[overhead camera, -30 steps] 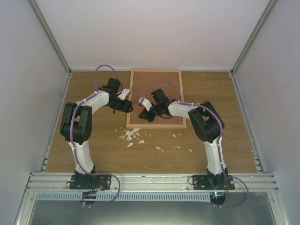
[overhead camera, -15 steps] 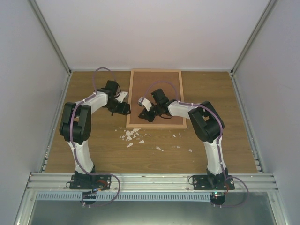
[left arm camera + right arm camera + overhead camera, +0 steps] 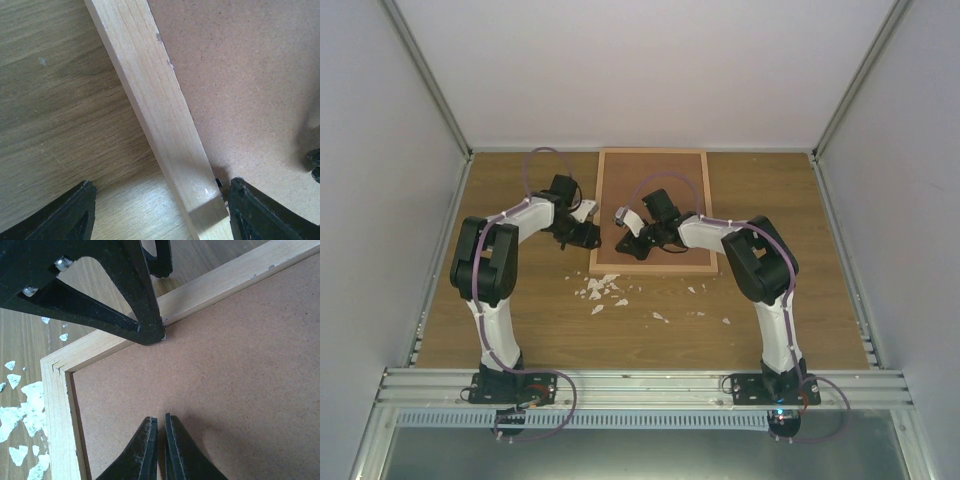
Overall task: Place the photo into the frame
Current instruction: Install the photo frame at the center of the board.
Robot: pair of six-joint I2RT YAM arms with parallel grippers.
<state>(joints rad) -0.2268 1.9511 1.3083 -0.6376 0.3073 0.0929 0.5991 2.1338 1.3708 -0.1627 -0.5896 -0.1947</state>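
The frame lies flat at the back middle of the table, its light wood rails around a plain brown backing board. The photo is not in view. My left gripper is open and straddles the frame's left rail: one finger is over the table, the other is over the board's edge. My right gripper is shut and empty. Its tips are down at the backing board near the frame's near left corner. The left gripper's finger touches the rail's inner edge there.
Several small white scraps lie on the wooden table just in front of the frame's near left corner, and they also show in the right wrist view. Grey walls enclose the table on the left, right and back.
My left gripper has shifted slightly along the frame's left rail. The right arm and the frame have not moved.
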